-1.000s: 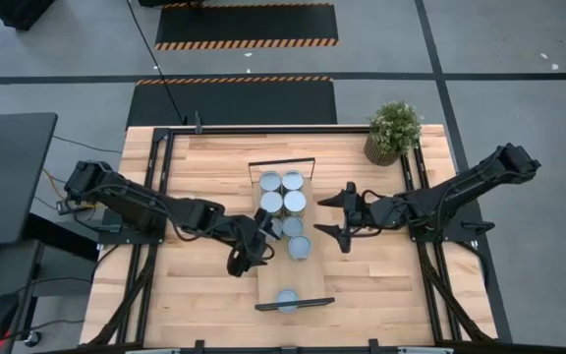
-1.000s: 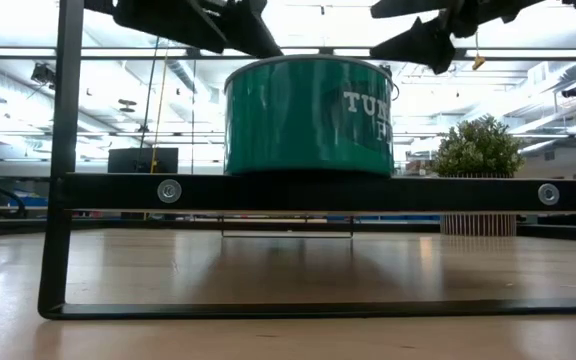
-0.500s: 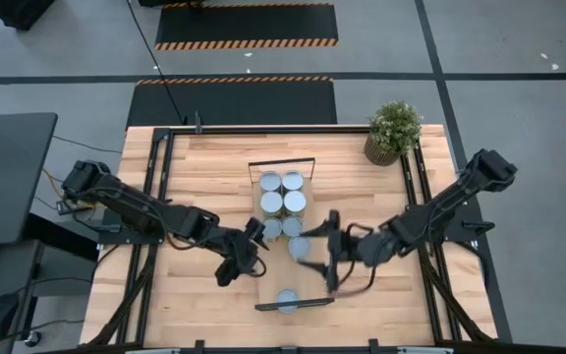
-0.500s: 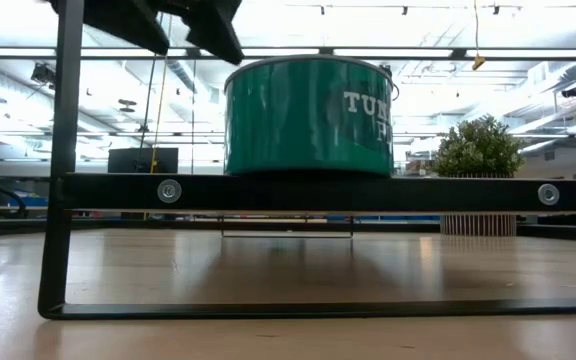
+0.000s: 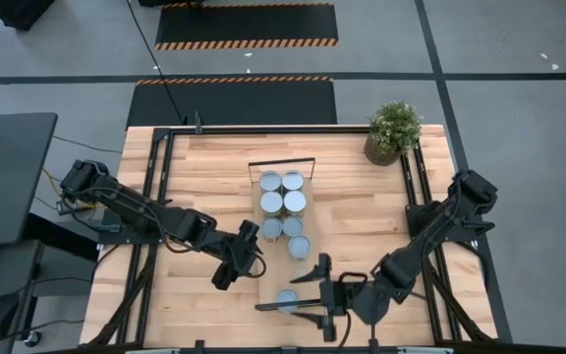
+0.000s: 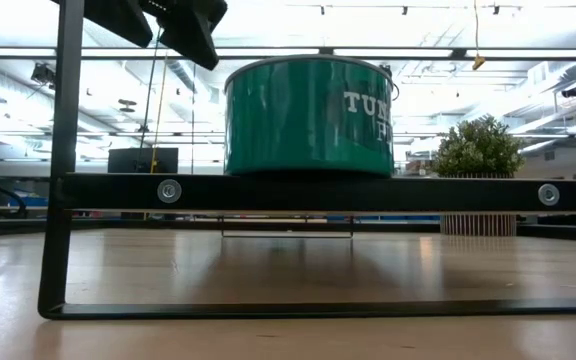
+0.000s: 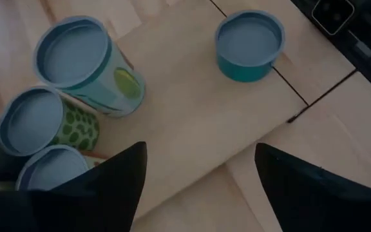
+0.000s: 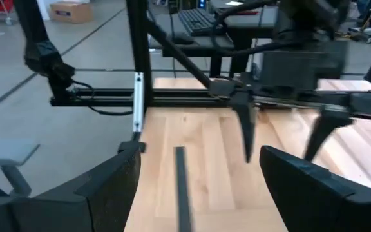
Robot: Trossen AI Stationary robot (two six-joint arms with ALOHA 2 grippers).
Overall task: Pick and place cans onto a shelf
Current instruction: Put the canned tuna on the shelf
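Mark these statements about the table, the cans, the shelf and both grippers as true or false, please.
1. The potted green plant stands at a corner of the wooden table. True.
2. The left gripper holds a can. False: its fingers are open with nothing between them.
3. One teal metal can stands alone near the end of the long light-wood shelf. True.
4. The right gripper is shut on the plant. False: it is open, beside the lone can.
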